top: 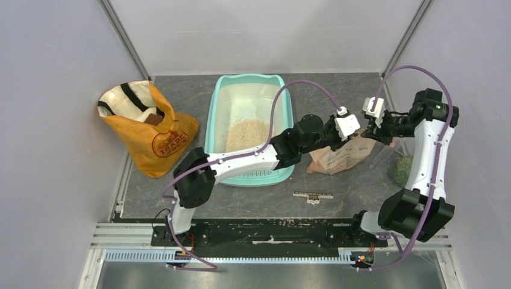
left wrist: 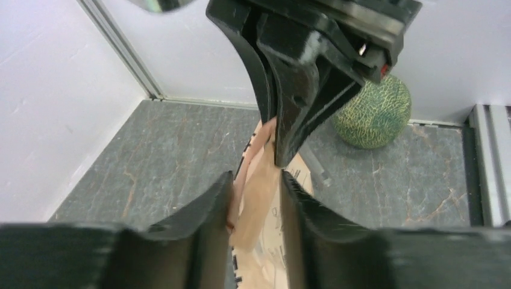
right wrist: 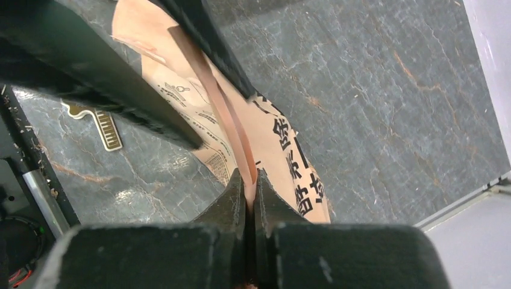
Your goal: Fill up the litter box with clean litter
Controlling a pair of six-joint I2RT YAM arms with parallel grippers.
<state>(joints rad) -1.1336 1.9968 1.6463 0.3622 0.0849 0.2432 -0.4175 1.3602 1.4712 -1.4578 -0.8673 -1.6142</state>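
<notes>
Black fingers of the right gripper (right wrist: 249, 177) pinch flat on a thin edge of the crumpled paper bag (top: 340, 158), while the left gripper (left wrist: 256, 177) opens around the bag's upper fold from the opposite side. Just left of the bag, at the middle of the grey table (top: 181, 90), sits the litter box (top: 212, 120), the left arm reaching across its near end. Inside, the clean litter (top: 247, 133) forms a small heap on the pale floor. An orange bag (top: 153, 144) stands far left; a green melon (top: 402, 170) rests beside the right arm
</notes>
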